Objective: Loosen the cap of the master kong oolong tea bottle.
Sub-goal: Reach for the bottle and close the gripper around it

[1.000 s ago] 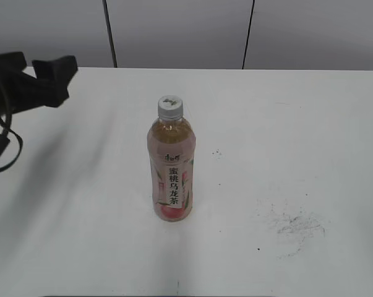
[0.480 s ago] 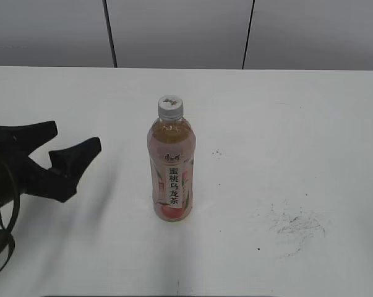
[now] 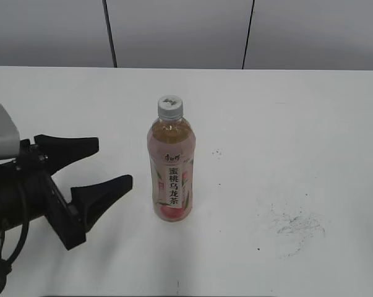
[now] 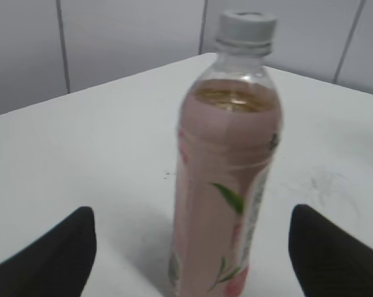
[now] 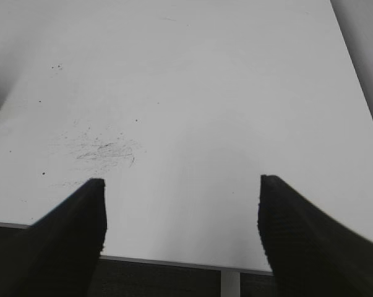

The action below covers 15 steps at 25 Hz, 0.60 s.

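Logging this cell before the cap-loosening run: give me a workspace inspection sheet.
Surface: white table, dark scuff marks on its right part.
Job's things: master kong oolong tea bottle upright, mid-table; cap on it.
Clutter: nothing seen.
Grippers: left claw open, left of the bottle, pointing at it, not touching; right claw open, empty, over the table's edge near the scuffs.
Cables: black cable hangs by the left arm.
Surroundings: grey panelled wall with dark seams behind the table.
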Motion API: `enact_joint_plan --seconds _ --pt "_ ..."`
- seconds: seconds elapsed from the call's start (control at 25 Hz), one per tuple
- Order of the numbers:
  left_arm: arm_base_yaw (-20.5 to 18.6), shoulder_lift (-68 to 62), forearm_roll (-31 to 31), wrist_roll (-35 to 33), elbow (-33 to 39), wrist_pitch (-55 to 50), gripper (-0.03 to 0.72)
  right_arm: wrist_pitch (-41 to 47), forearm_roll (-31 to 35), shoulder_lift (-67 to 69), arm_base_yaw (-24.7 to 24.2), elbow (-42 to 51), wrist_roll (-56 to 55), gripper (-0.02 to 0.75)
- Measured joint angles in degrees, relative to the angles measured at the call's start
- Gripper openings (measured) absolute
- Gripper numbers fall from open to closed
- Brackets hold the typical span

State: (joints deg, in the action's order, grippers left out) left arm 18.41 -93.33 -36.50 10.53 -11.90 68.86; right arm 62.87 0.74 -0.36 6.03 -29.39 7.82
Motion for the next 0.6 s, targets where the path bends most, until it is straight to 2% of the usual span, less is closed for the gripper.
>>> enact_joint_plan --seconds 0.12,0.32,0.6 --pt "0.7 0.0 -2.8 0.5 -2.4 0.0 0.573 0.0 0.0 0.0 0.0 0.0 0.0 0.575" --pt "2.4 -0.2 -4.0 2.1 -7.6 0.1 0.589 0.0 0.0 0.0 0.0 0.0 0.0 0.575" --pt "2.6 -3.1 -7.0 6.3 -12.7 0.5 0.589 0.0 0.0 0.0 0.0 0.0 0.0 0.575"
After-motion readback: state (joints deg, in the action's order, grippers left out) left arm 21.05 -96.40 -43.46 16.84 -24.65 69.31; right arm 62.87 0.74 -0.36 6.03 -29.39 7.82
